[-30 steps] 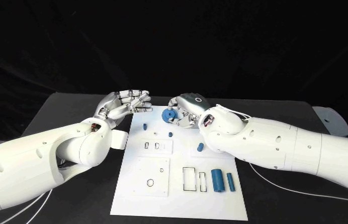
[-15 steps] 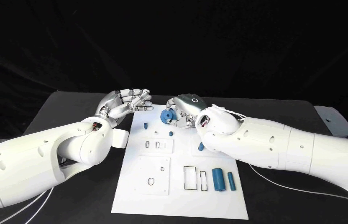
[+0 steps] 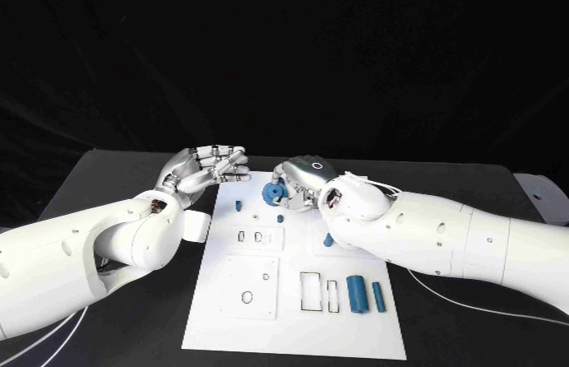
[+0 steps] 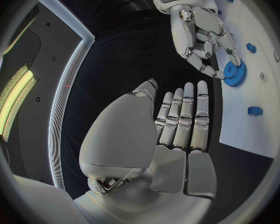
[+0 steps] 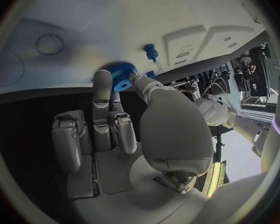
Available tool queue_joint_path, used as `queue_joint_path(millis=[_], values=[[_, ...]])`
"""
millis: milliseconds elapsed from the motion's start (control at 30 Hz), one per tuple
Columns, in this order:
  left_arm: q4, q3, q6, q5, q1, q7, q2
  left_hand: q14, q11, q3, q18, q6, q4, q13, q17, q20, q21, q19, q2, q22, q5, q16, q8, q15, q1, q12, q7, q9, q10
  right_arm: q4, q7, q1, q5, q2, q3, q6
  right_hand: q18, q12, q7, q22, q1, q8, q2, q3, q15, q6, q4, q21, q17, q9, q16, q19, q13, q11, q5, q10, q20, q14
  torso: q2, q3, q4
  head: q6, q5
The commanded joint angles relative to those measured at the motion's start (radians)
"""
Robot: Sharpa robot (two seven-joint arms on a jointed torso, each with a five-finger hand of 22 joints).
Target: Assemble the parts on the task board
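The right hand (image 3: 306, 179) pinches the blue gear (image 3: 274, 192), half hidden by fingers; the left hand (image 3: 204, 169), at nine o'clock, holds nothing, fingers straight.

We see a black table (image 3: 118, 178) backed by a black backdrop (image 3: 284, 54); beside it glows a yellow light strip (image 4: 12, 97).

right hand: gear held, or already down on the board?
Held. The right hand pinches the blue gear between its fingertips at the far end of the task board. Whether it touches the board: cannot tell.
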Motion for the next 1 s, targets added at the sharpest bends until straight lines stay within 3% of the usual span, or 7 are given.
queue_joint_path(millis=[33,200,333,500,667,833,1000], values=[[0.002,0.001,0.016,-0.004,0.001,0.006,0.001,0.000,-0.001,0.005,0.015,0.002,-0.002,-0.001,0.001,-0.001,-0.004,0.007,-0.003,-0.001,-0.006,-0.004,-0.004,-0.001,0.004,-0.006,0.019,-0.001,0.005,-0.004,-0.005,-0.002,-0.013,0.003,-0.001,0.019,-0.007,0.005,0.009,0.263,-0.021,-0.033,-0.005,-0.015,0.008,-0.041,0.014,0.004,-0.002,-0.008,0.007,0.105,0.263,0.009,-0.047,0.106,0.005,0.002,0.000,-0.0004,0.0005,0.000,0.000],[0.002,0.001,0.015,-0.004,0.001,0.005,0.000,0.000,-0.001,0.008,0.014,0.002,-0.002,-0.001,0.002,-0.001,-0.005,0.008,-0.004,-0.002,-0.007,-0.005,-0.005,-0.001,0.004,-0.009,0.019,-0.001,0.006,-0.006,-0.004,-0.002,-0.011,0.004,-0.001,0.013,-0.007,0.002,0.033,0.263,-0.022,-0.108,-0.002,-0.086,0.025,-0.126,0.044,0.004,-0.002,-0.030,0.011,0.105,0.260,0.030,-0.066,0.103,0.021,0.001,0.000,-0.0005,-0.0002,0.001,-0.001],[0.001,0.001,0.014,-0.004,0.001,0.005,0.000,0.000,-0.001,0.008,0.014,0.002,-0.002,-0.001,0.002,-0.001,-0.005,0.008,-0.004,-0.002,-0.007,-0.005,-0.005,-0.001,0.004,-0.009,0.019,-0.001,0.006,0.002,-0.003,-0.002,-0.009,-0.003,-0.001,0.007,-0.007,0.002,0.036,0.263,0.000,-0.129,0.018,-0.179,0.028,-0.119,0.085,0.004,-0.003,-0.033,0.015,0.105,0.260,0.034,-0.049,0.103,0.027,-0.001,0.000,0.0001,-0.0002,0.001,-0.003],[0.001,0.001,0.014,-0.004,0.001,0.005,-0.002,0.000,-0.001,0.008,0.014,0.002,-0.002,-0.001,0.002,-0.001,-0.005,0.008,-0.005,-0.002,-0.007,-0.006,-0.006,-0.001,0.004,-0.009,0.020,-0.002,0.006,0.035,-0.002,-0.001,0.000,-0.034,-0.001,-0.012,-0.007,0.005,0.034,0.263,0.019,-0.129,0.030,-0.205,0.028,-0.097,0.104,0.004,-0.004,-0.030,0.017,0.105,0.263,0.032,-0.042,0.106,0.027,-0.002,0.000,0.0011,-0.0018,0.002,-0.004],[0.004,0.001,0.013,-0.004,0.001,0.005,-0.007,0.000,-0.001,0.008,0.014,0.002,-0.002,-0.001,0.002,-0.001,-0.005,0.008,-0.005,-0.002,-0.007,-0.006,-0.006,-0.001,0.004,-0.009,0.020,-0.002,0.006,0.102,0.004,0.002,0.019,-0.100,0.003,-0.042,-0.007,0.005,0.031,0.263,0.025,-0.126,0.035,-0.210,0.026,-0.084,0.110,0.004,-0.004,-0.028,0.018,0.105,0.263,0.030,-0.036,0.106,0.025,-0.002,-0.001,0.0014,-0.0061,0.005,-0.002],[0.007,0.001,0.012,-0.004,0.001,0.004,-0.014,0.000,-0.001,0.008,0.014,0.002,-0.002,-0.001,0.002,-0.001,-0.005,0.008,-0.005,-0.002,-0.007,-0.006,-0.006,-0.001,0.004,-0.009,0.020,-0.002,0.006,0.202,0.042,0.024,0.099,-0.219,0.010,-0.054,-0.007,0.005,0.024,0.263,0.045,-0.119,0.044,-0.207,0.021,-0.056,0.113,0.004,-0.005,-0.024,0.018,0.105,0.263,0.024,-0.019,0.106,0.021,-0.003,-0.001,0.0036,-0.0149,0.008,0.003],[0.010,0.001,0.011,-0.004,0.002,0.005,-0.023,0.000,-0.001,0.008,0.014,0.002,-0.002,-0.001,0.002,-0.001,-0.005,0.008,-0.005,-0.002,-0.007,-0.006,-0.006,-0.001,0.004,-0.009,0.020,-0.002,0.006,0.250,0.066,0.041,0.169,-0.288,0.012,-0.026,-0.007,0.005,0.024,0.263,0.053,-0.123,0.044,-0.205,0.020,-0.056,0.112,0.004,-0.006,-0.025,0.018,0.105,0.263,0.023,-0.006,0.106,0.020,-0.003,-0.002,0.0067,-0.0288,0.013,0.007]])
